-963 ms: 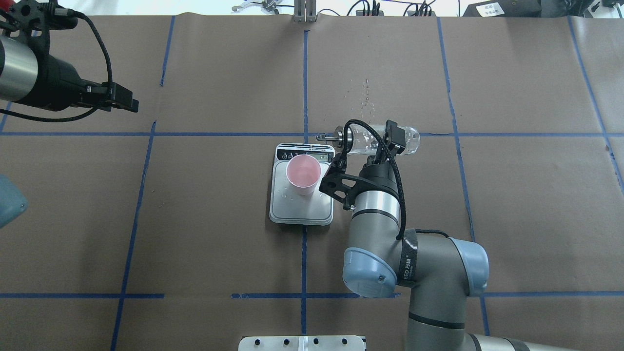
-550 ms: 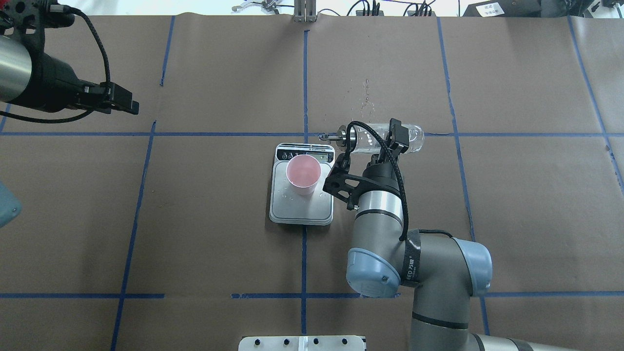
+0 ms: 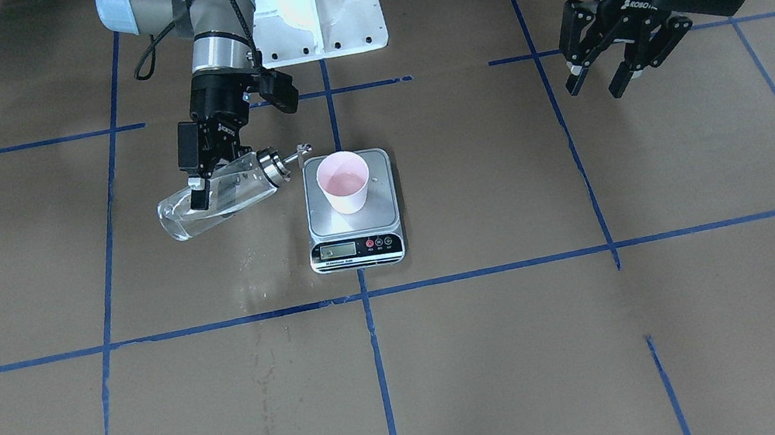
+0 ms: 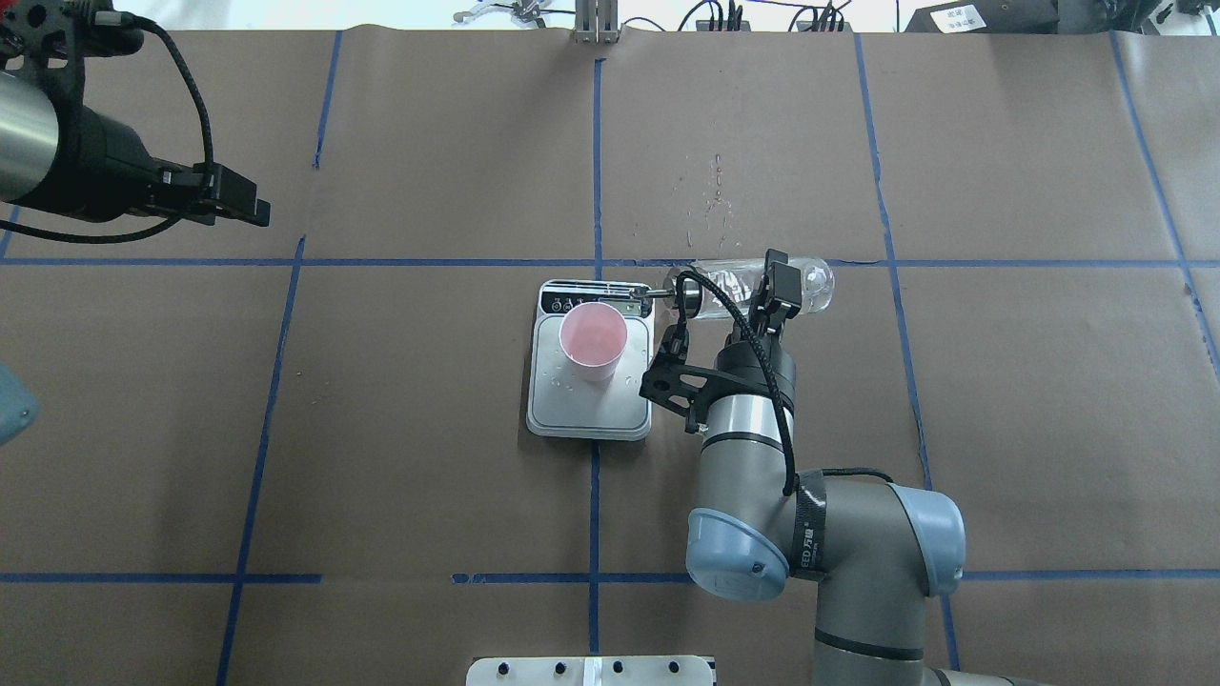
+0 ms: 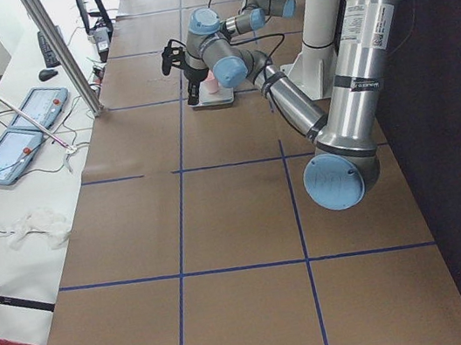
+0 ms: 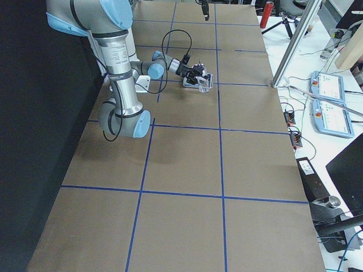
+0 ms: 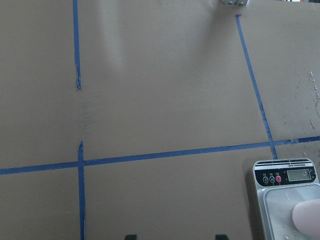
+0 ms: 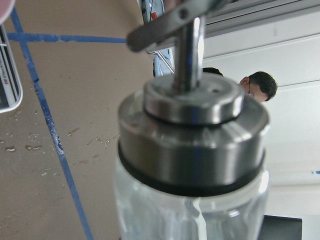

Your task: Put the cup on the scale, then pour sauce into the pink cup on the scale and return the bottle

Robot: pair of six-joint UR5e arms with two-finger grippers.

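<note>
The pink cup [image 3: 344, 181] [image 4: 593, 338] stands upright on the scale [image 3: 380, 212] [image 4: 591, 412], towards its display end. My right gripper [image 3: 209, 188] [image 4: 762, 286] is shut on the clear glass bottle [image 3: 227, 197] [image 4: 810, 281]. The bottle lies almost level in the air, its metal spout [image 3: 301, 151] pointing at the cup and ending just beside the rim. A little clear sauce [image 3: 187, 221] rests along its lower side. The collar [image 8: 192, 135] fills the right wrist view. My left gripper [image 3: 600, 75] [image 4: 255, 205] hangs open and empty, far off to the side.
Wet drops [image 4: 710, 195] [image 3: 251, 272] mark the brown paper beyond the bottle. The white robot base [image 3: 322, 16] sits behind the scale. Blue tape lines grid the table. An operators' bench with tablets [image 5: 28, 127] runs along the far side, and a person [image 8: 257, 85] is there.
The right arm has carried the bottle a little to the right and nearer the robot, with the spout coming closer to the cup. The left arm has barely moved.
</note>
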